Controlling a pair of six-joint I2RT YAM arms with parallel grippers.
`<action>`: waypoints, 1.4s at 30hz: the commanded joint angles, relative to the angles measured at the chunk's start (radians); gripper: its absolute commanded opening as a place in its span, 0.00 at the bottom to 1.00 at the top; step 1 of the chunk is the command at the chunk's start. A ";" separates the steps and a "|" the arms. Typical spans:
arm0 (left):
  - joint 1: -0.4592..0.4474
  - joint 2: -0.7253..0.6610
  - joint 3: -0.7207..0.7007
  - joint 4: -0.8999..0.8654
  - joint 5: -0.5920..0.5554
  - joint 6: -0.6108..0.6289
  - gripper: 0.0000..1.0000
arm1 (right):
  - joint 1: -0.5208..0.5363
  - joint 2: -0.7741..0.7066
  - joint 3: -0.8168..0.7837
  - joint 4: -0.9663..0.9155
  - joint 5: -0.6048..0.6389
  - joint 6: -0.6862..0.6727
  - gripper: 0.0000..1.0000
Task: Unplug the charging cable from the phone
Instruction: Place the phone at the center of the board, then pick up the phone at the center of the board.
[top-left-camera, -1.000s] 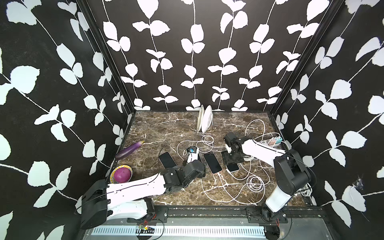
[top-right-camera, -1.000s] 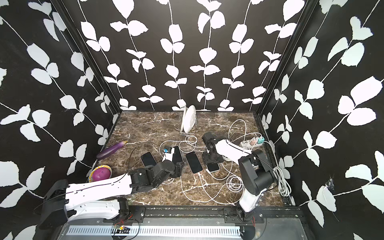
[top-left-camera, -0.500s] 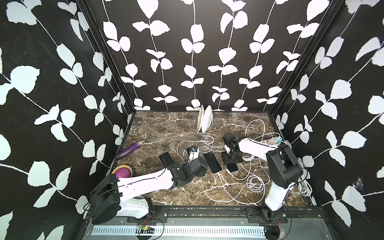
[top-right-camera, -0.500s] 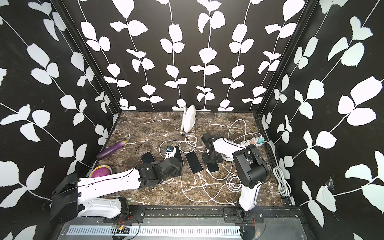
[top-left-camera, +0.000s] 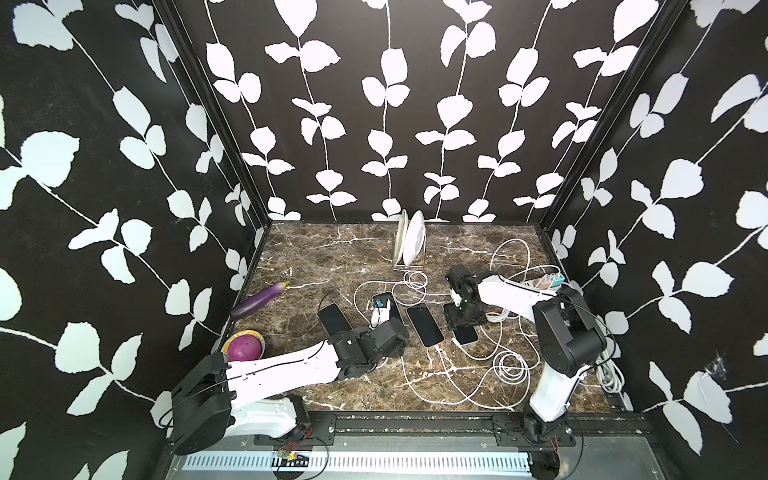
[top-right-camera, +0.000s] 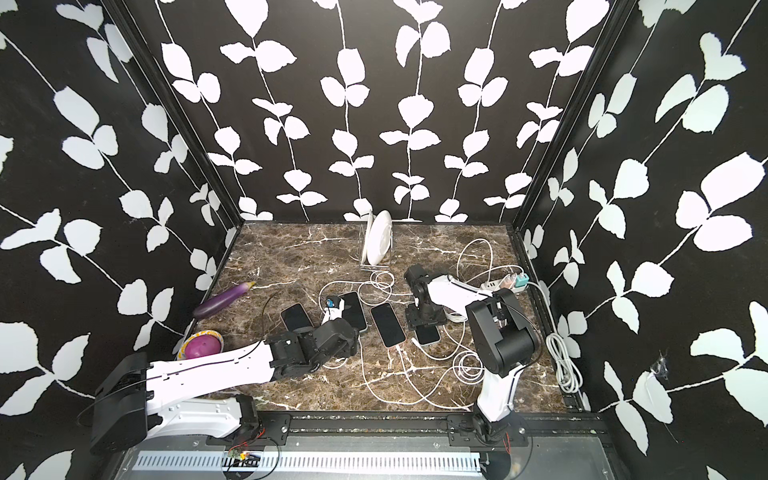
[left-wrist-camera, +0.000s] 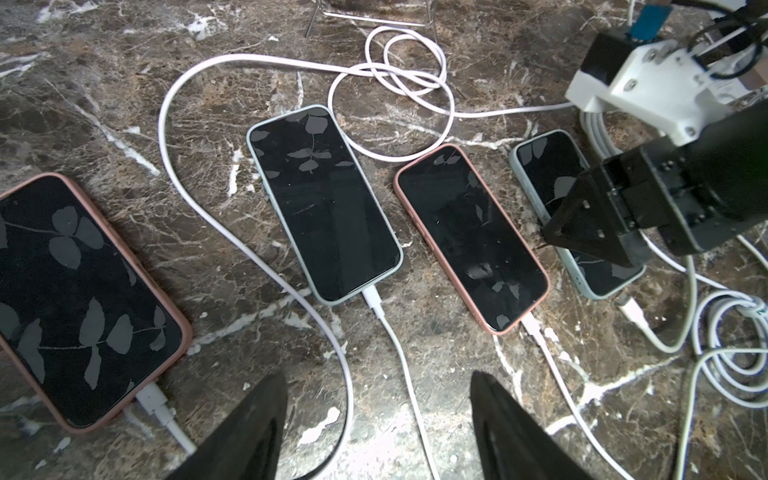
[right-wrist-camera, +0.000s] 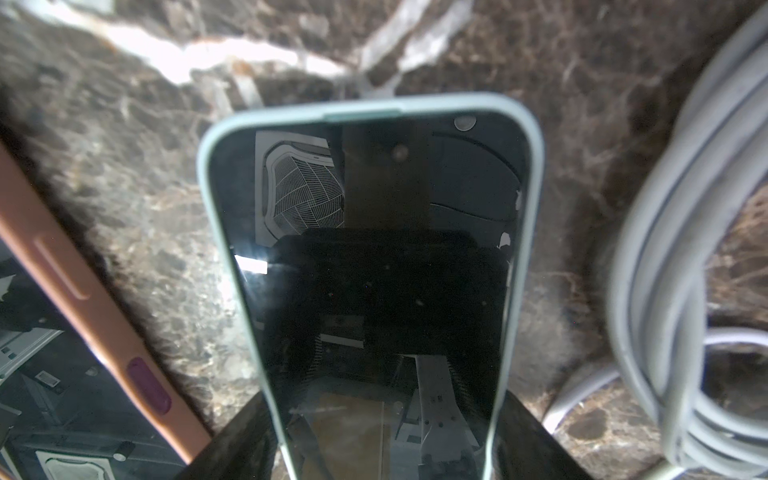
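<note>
The fingers (left-wrist-camera: 257, 428) of the left gripper (left-wrist-camera: 378, 376) are spread wide with the white cable (left-wrist-camera: 374, 301) between them, plugged into a green phone (left-wrist-camera: 324, 199), and the right gripper (right-wrist-camera: 384, 407) has its fingers spread around the last green phone (right-wrist-camera: 374, 249) in the row.

Left gripper (left-wrist-camera: 377, 376) nearer the phones (left-wrist-camera: 324, 203), right arm (top-left-camera: 569, 340) elbow swung inward

Phones (top-left-camera: 424, 324) in row on table (top-left-camera: 332, 257) — plates (top-left-camera: 409, 243) behind, eggplant (top-left-camera: 258, 300) and bowl (top-left-camera: 243, 347) left.
</note>
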 joint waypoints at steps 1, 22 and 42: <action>0.011 -0.022 -0.009 -0.016 -0.009 -0.006 0.73 | 0.001 -0.001 -0.008 -0.046 0.026 -0.007 0.00; 0.016 -0.077 -0.026 0.006 0.011 -0.005 0.80 | 0.095 -0.150 0.123 -0.105 0.034 -0.004 0.99; 0.018 -0.190 -0.190 0.122 0.021 -0.087 0.86 | 0.288 0.079 0.163 0.073 0.073 0.070 0.99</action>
